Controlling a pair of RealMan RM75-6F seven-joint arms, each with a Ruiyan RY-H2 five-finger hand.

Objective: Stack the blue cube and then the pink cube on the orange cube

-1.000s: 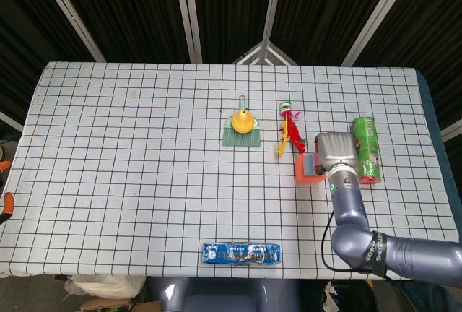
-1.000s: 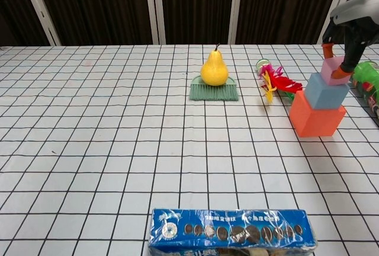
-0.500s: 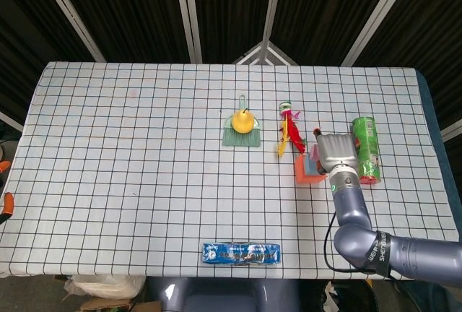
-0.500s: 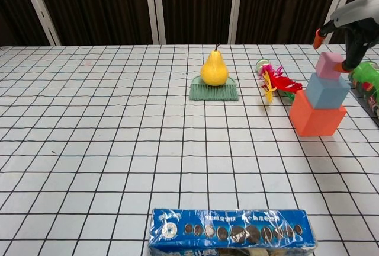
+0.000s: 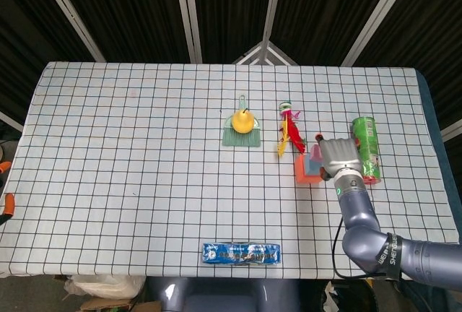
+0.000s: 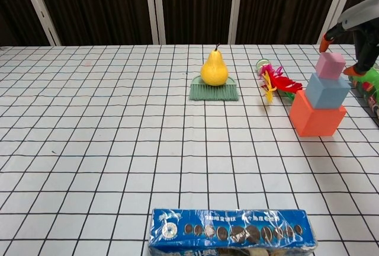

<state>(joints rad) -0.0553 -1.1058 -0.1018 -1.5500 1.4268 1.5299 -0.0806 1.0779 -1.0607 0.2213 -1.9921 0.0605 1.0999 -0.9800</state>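
The right hand's fingers (image 6: 327, 44) have let go and spread apart, holding nothing, and drawn back right of the small pink cube (image 6: 329, 65), which now sits on the blue foam cube (image 6: 326, 90) atop the orange cube (image 6: 317, 115); the stack looks finished.

Pear (image 6: 214, 68) on brush (image 6: 214, 90); blue packet (image 6: 231, 230) of cookies.

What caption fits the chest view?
Pink cube tops blue cube on orange cube; right hand open beside the stack.
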